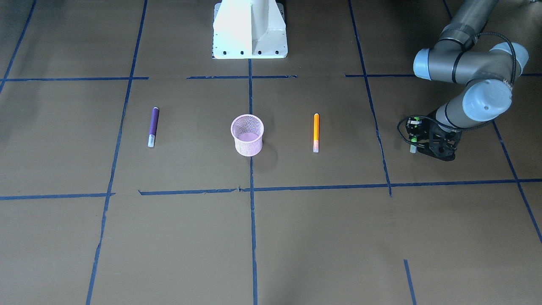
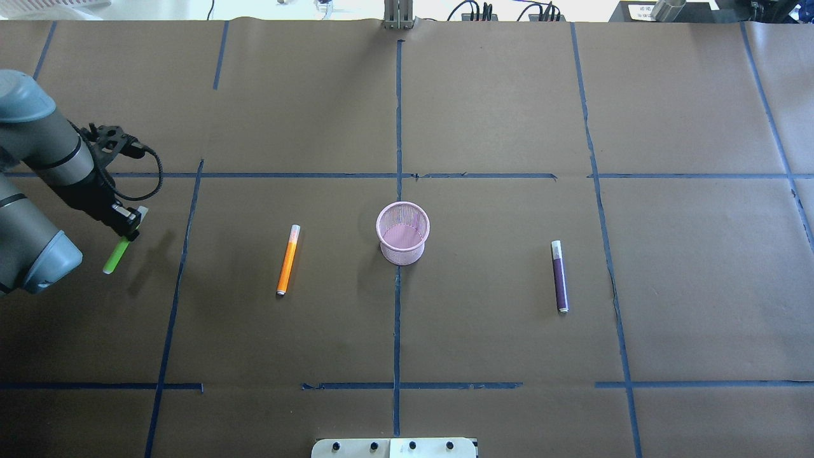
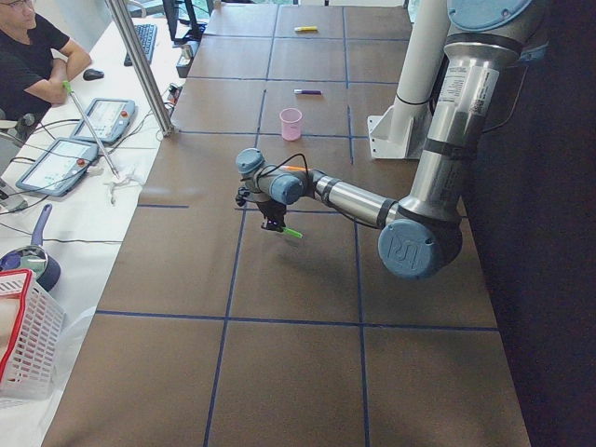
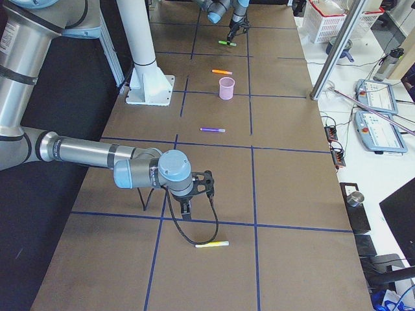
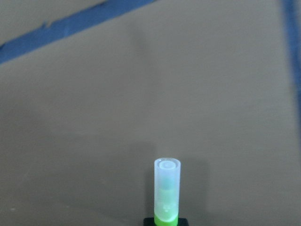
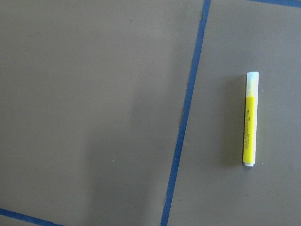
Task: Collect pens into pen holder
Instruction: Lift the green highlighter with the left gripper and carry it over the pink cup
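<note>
The brown worktop (image 2: 483, 95) is crossed by blue tape lines (image 2: 397, 318) that mark it into large squares. The left arm (image 2: 38, 146) reaches in low over its own end of the worktop. The right arm (image 4: 84, 152) stretches out low over the other end.

The pen holder (image 2: 402, 233) stands upright on the centre tape line, well apart from both sets of fingers. No pen shows inside it.

The left fingers (image 2: 129, 224) are clamped on the green pen (image 2: 116, 256). It hangs tilted above the worktop and casts a shadow beside itself. Its green body sticks out on one side of the fingers. In the left wrist view its pale cap end rises just past them.

The orange pen (image 2: 288, 259) lies flat between the left fingers and the pen holder, touching neither, its pale cap end pointing away from the robot. The purple pen (image 2: 559, 277) lies flat on the far side of the pen holder from the left fingers, well apart from them, in the same direction as the orange one.

The right fingers (image 4: 186, 210) point down over a tape line; whether they are apart or together I cannot tell. The yellow pen (image 6: 250, 119) lies flat near them, beside that tape line, untouched.
</note>
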You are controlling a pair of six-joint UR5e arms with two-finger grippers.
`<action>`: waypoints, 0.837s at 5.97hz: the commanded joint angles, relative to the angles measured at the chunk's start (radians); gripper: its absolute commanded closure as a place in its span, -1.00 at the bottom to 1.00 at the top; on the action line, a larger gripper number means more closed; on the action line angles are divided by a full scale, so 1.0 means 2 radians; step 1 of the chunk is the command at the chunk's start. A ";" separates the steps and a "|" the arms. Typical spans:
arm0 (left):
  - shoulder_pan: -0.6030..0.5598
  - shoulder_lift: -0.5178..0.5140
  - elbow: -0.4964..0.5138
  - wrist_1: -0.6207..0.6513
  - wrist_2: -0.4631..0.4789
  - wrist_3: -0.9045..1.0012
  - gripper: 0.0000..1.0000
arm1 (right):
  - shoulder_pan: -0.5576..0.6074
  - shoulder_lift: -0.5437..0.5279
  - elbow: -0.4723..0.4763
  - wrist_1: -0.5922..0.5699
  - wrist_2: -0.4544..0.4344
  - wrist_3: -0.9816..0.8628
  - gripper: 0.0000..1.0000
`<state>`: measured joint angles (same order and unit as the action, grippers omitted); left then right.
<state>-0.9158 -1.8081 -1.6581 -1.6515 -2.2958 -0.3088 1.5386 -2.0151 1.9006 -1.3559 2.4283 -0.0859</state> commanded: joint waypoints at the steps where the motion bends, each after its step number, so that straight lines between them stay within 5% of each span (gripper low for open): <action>1: 0.000 -0.052 -0.060 -0.001 0.001 -0.034 1.00 | 0.000 0.000 0.000 0.001 0.000 -0.001 -1.00; 3: 0.038 -0.123 -0.149 0.000 0.058 -0.158 1.00 | 0.000 0.000 0.000 0.001 0.005 -0.001 -1.00; 5: 0.124 -0.157 -0.153 -0.071 0.205 -0.216 1.00 | 0.000 0.000 -0.001 0.014 0.008 0.002 -1.00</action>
<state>-0.7441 -2.0960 -1.9576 -1.7097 -2.0035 -0.6742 1.5386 -2.0141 1.9003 -1.3448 2.4409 -0.0853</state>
